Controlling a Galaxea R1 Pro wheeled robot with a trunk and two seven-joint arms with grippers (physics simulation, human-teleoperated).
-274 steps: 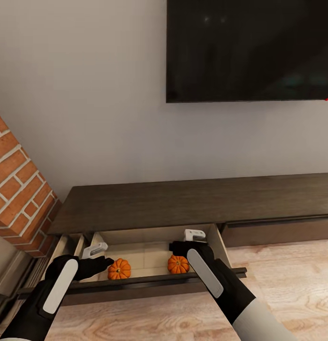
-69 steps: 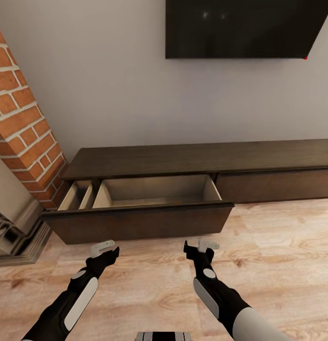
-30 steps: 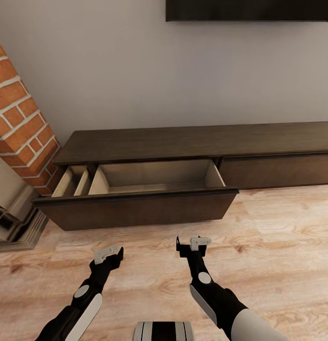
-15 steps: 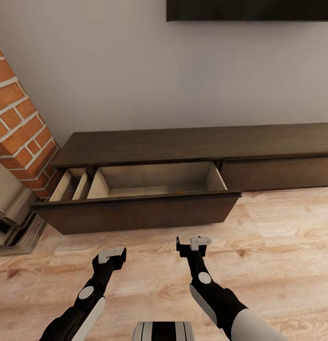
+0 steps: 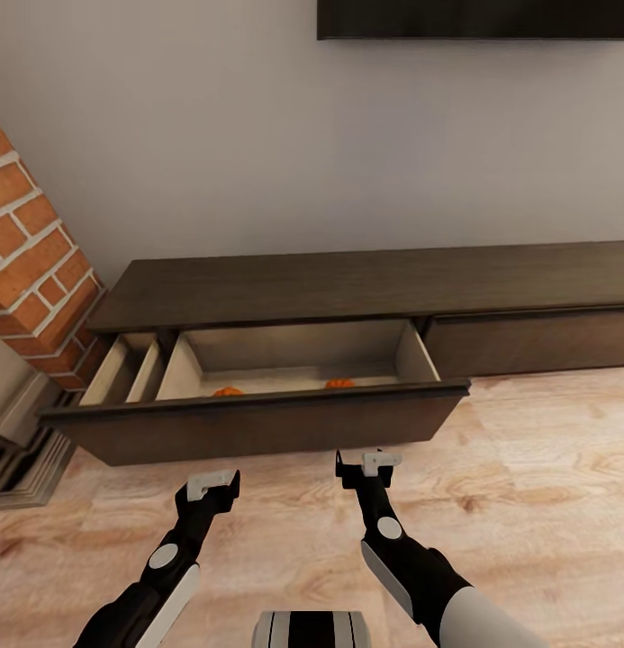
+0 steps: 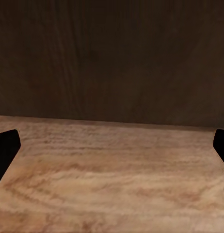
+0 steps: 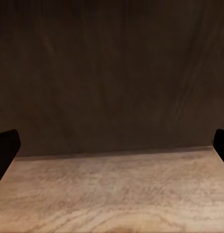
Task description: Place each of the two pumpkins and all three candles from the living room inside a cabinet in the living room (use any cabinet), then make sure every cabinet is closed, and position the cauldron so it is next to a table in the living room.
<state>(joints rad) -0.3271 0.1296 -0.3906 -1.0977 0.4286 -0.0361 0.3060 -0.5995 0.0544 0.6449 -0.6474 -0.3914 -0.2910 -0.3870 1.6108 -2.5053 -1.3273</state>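
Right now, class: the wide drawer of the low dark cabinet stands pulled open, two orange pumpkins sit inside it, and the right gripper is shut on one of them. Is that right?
One part is wrong. In the head view the right gripper hangs empty over the floor before the cabinet, jaws apart. Both pumpkins lie loose in the open drawer.
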